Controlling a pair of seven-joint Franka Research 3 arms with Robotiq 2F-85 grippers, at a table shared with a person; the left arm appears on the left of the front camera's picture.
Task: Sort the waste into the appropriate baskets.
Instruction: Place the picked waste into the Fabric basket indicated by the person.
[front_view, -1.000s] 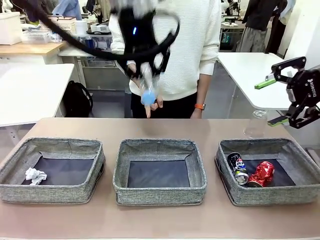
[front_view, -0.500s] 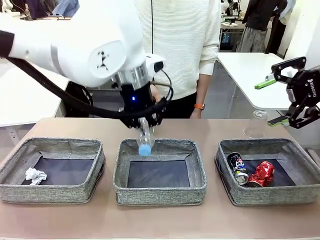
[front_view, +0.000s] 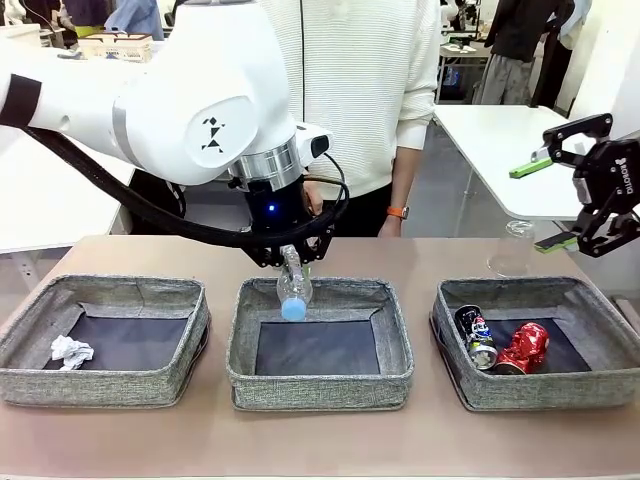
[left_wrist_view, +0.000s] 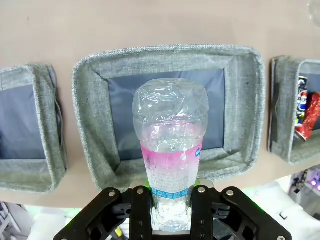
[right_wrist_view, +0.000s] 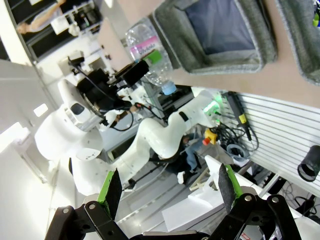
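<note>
Partly hidden, the pink-labelled bottle (front_view: 291, 291) hangs clamped in the left gripper (front_view: 290, 262) above the middle basket (front_view: 320, 378); right gripper (right_wrist_view: 169, 186) gapes.

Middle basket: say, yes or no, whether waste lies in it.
No: the middle basket is bare; the left end effector holds the bottle above it.

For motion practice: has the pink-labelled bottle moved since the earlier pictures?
Yes. The bottle, held by the left gripper, came down to the far wall of the middle basket.

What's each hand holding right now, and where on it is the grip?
The left hand has the pink-labelled bottle clamped between the label and the cap, cap pointing down. The right hand is open and holds nothing.
</note>
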